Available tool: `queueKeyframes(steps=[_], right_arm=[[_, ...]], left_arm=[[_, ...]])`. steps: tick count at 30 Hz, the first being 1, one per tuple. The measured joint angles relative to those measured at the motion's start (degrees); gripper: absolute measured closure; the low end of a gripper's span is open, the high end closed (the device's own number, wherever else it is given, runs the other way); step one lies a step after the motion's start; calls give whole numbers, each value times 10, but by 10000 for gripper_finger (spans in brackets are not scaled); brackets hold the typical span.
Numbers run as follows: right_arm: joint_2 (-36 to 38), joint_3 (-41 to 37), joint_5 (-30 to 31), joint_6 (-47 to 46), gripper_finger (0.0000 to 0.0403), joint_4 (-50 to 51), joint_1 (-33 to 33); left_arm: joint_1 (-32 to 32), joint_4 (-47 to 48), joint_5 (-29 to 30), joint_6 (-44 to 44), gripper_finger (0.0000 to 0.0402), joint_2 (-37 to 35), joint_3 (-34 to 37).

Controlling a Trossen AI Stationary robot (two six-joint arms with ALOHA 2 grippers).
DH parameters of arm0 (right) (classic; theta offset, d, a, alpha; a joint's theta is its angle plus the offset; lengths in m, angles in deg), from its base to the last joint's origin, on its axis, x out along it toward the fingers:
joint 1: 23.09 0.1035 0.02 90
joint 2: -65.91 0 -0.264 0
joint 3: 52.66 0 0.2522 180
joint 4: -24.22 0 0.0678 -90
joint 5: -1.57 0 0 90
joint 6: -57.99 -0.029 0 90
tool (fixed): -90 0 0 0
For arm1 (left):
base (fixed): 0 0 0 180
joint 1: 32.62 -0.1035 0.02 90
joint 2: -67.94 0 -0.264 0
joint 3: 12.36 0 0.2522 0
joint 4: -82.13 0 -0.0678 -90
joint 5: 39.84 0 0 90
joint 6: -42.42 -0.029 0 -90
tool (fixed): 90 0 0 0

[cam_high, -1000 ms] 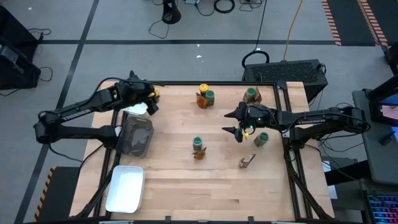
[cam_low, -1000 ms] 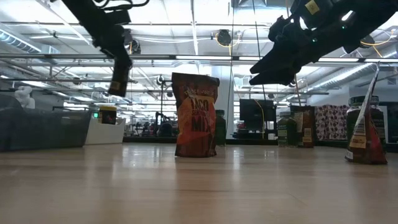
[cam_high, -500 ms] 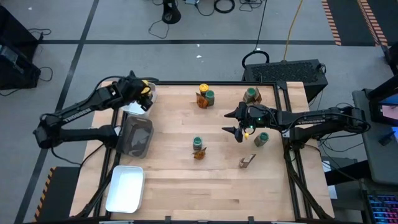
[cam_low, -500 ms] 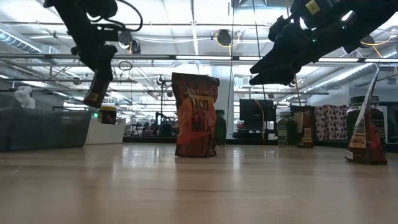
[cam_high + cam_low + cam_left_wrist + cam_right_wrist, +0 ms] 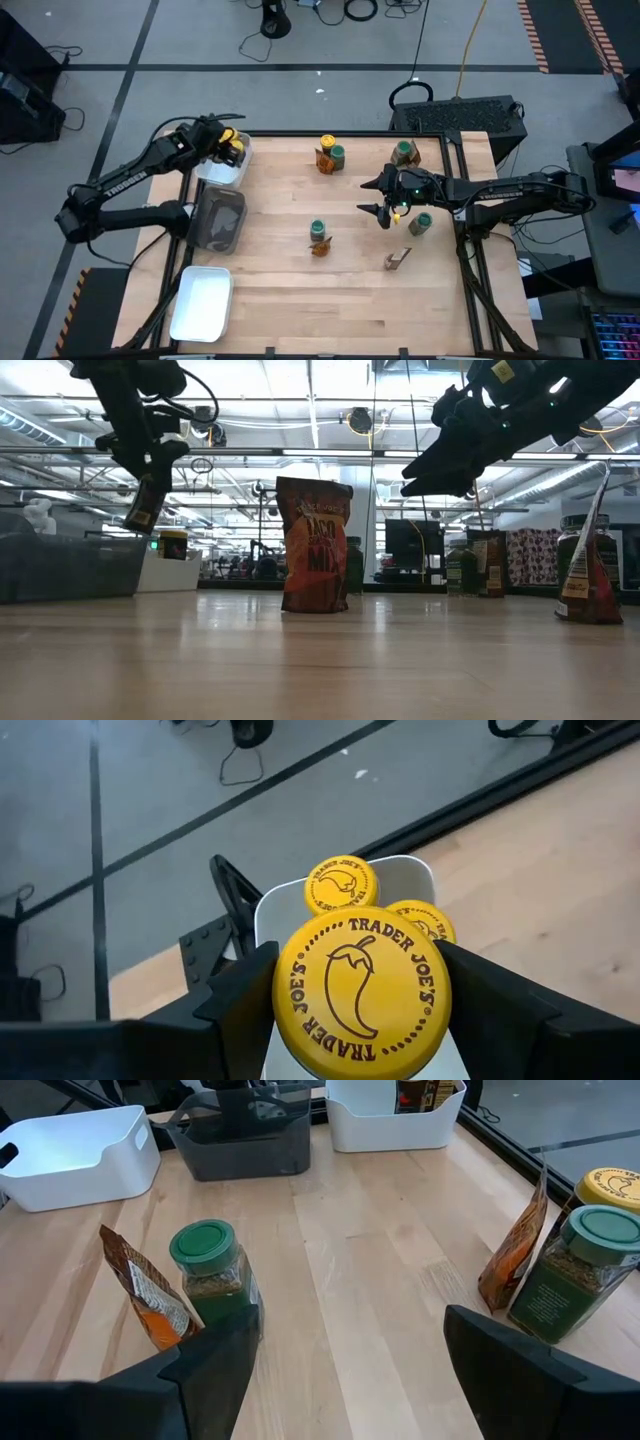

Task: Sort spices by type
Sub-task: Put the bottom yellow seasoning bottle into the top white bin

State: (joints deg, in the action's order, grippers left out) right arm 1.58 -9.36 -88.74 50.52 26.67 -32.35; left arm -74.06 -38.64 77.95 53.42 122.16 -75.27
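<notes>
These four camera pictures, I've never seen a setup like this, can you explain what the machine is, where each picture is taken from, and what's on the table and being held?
It is a robot with two dark arms at a wooden table, sorting spices. One picture looks straight down, one looks level across the tabletop, and two come from cameras on the wrists. The left gripper holds a yellow-lid jar above a white tray at the table's far left corner, where two more yellow lids show. The right gripper hangs open and empty over the middle right. On the table stand green-lid jars and orange packets, a grey tray and another white tray.
</notes>
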Motion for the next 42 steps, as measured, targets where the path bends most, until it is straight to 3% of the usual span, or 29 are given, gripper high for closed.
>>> queueKeyframes(steps=[8, 27, 42], right_arm=[[0, 0, 0, 4, 103, 0, 0], [0, 0, 0, 5, 103, 0, 0], [0, 0, 0, 2, 103, 0, 0]], left_arm=[[-17, -6, 1, 51, 152, 30, 5], [-67, -193, -3, 81, 152, 50, 152], [-67, -211, -4, 67, 152, 50, 160]])
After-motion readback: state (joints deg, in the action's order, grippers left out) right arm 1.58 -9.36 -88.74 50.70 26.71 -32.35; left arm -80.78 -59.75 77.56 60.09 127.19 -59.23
